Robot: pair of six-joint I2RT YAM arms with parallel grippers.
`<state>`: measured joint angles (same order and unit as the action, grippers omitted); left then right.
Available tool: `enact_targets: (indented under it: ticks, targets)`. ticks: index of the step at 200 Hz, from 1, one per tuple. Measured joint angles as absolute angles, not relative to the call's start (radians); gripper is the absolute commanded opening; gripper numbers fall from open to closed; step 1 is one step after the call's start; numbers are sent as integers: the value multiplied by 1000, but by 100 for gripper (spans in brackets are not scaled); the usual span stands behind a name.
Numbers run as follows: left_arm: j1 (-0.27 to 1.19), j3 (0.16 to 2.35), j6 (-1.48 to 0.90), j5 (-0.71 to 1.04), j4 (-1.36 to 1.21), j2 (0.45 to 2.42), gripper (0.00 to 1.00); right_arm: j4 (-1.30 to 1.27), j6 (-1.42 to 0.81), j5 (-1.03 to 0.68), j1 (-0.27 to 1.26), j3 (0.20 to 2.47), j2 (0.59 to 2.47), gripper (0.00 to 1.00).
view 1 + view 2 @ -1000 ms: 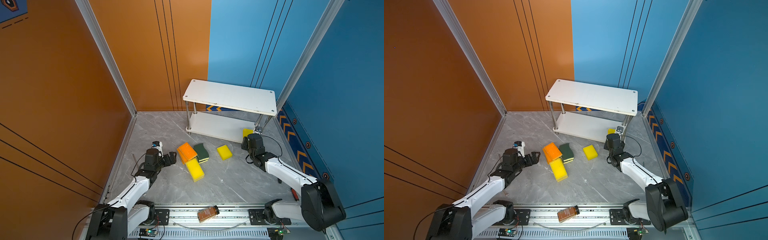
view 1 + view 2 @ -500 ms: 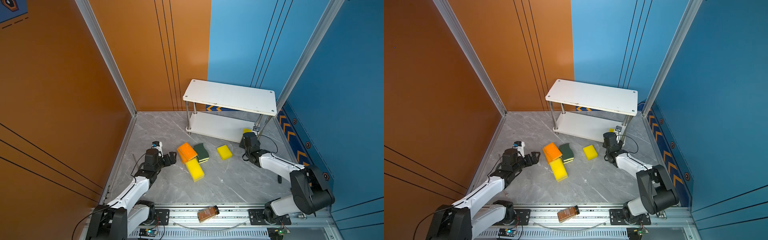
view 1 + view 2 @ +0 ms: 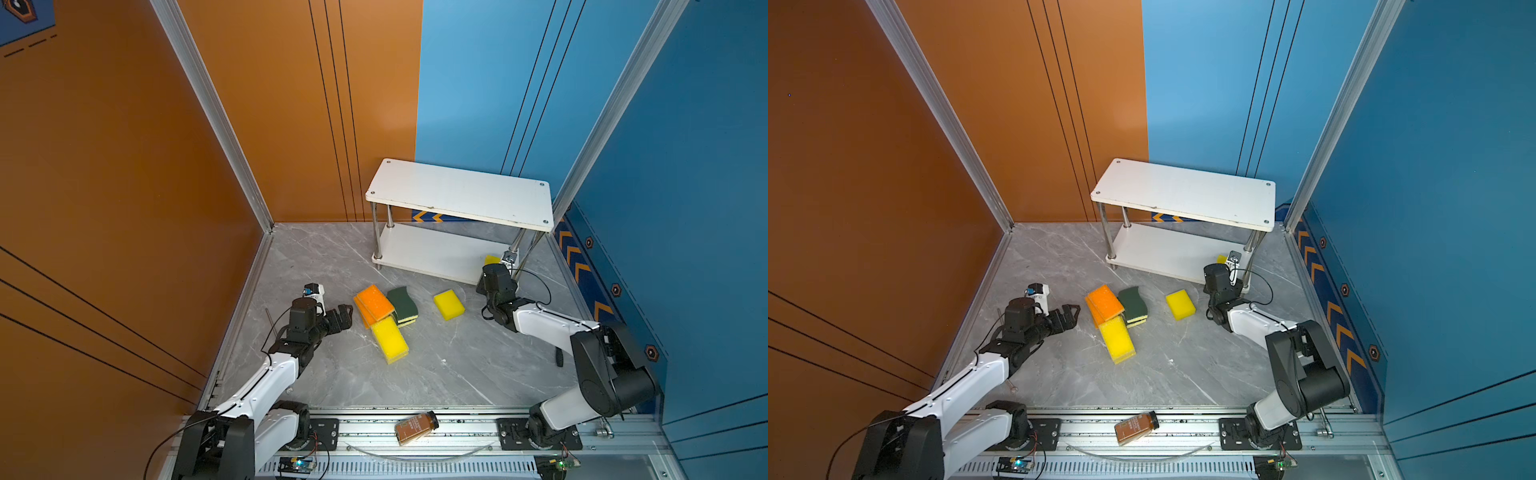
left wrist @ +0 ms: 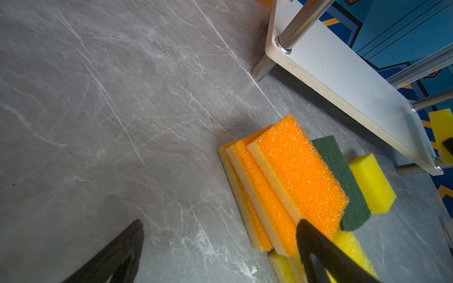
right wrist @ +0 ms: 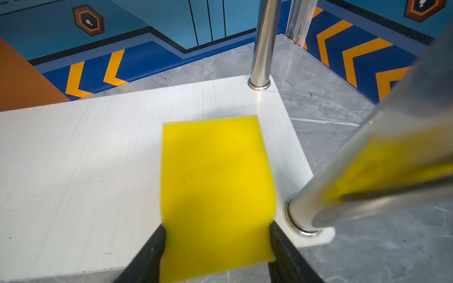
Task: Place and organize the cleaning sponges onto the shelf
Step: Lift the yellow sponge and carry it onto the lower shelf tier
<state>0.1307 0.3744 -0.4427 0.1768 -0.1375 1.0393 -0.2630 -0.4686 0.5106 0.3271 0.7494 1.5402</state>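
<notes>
The white two-tier shelf (image 3: 459,193) stands at the back right. My right gripper (image 5: 217,229) is shut on a yellow sponge (image 5: 215,176), holding it over the right end of the lower board (image 5: 85,159), between two posts; in a top view only a yellow corner of that sponge (image 3: 492,259) shows. On the floor lie three staggered orange-topped sponges (image 3: 374,303) (image 4: 294,171), green-topped sponges (image 3: 402,303), a lone yellow sponge (image 3: 449,304) and stacked yellow sponges (image 3: 389,340). My left gripper (image 3: 343,313) (image 4: 219,224) is open and empty, just left of the orange ones.
A brown bottle (image 3: 416,427) lies on the front rail. Shiny shelf posts (image 5: 262,44) stand close on the held sponge's right side. The right wall runs just beyond the shelf's right end.
My right gripper still holds the yellow sponge over the shelf's lower board. The left arm and the floor sponges have not moved.
</notes>
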Motion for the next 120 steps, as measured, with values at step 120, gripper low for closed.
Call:
enact_targets:
  ticks: [120]
  targets:
    - [122,374,-443,177,-137,1026,98,-271,-427,555,328,781,1599,59]
